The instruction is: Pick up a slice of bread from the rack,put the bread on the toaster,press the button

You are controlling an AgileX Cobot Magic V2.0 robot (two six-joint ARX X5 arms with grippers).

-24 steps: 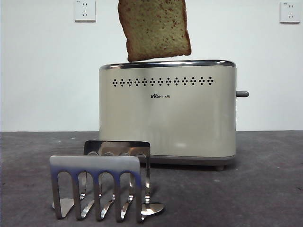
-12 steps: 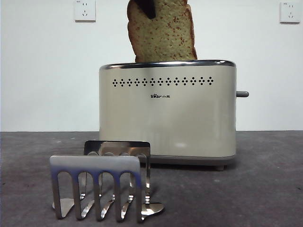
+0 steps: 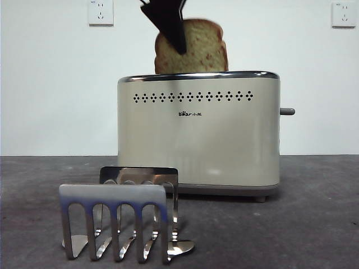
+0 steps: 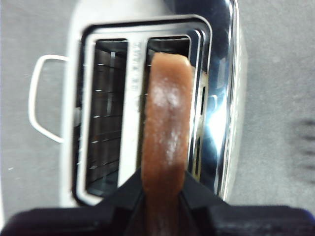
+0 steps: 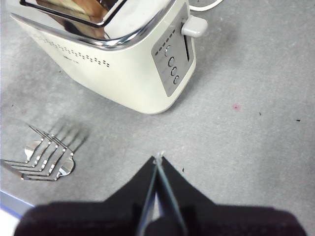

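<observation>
The slice of bread [image 3: 199, 50] stands upright with its lower part sunk behind the chrome top edge of the cream toaster [image 3: 196, 140]. My left gripper [image 3: 171, 28] is shut on the bread from above. In the left wrist view the brown crust [image 4: 167, 128] runs along one slot of the toaster [image 4: 221, 98], pinched in the left gripper [image 4: 162, 184]; the other slot [image 4: 106, 113] is empty. The grey button [image 3: 287, 111] sticks out of the toaster's right end. My right gripper [image 5: 158, 160] hangs shut above the table, near that end with the button [image 5: 194, 26]. The steel rack [image 3: 120, 218] holds nothing.
Two white wall sockets [image 3: 100, 12] [image 3: 343, 14] sit high on the back wall. A white cord [image 4: 37, 98] loops beside the toaster. Round control knobs [image 5: 171, 61] line the toaster's end panel. The rack [image 5: 44, 157] stands in front of the toaster [image 5: 123, 73].
The bread has come down from above the toaster into its slot and straightened upright. The left gripper's black tip has dropped into the front view with it.
</observation>
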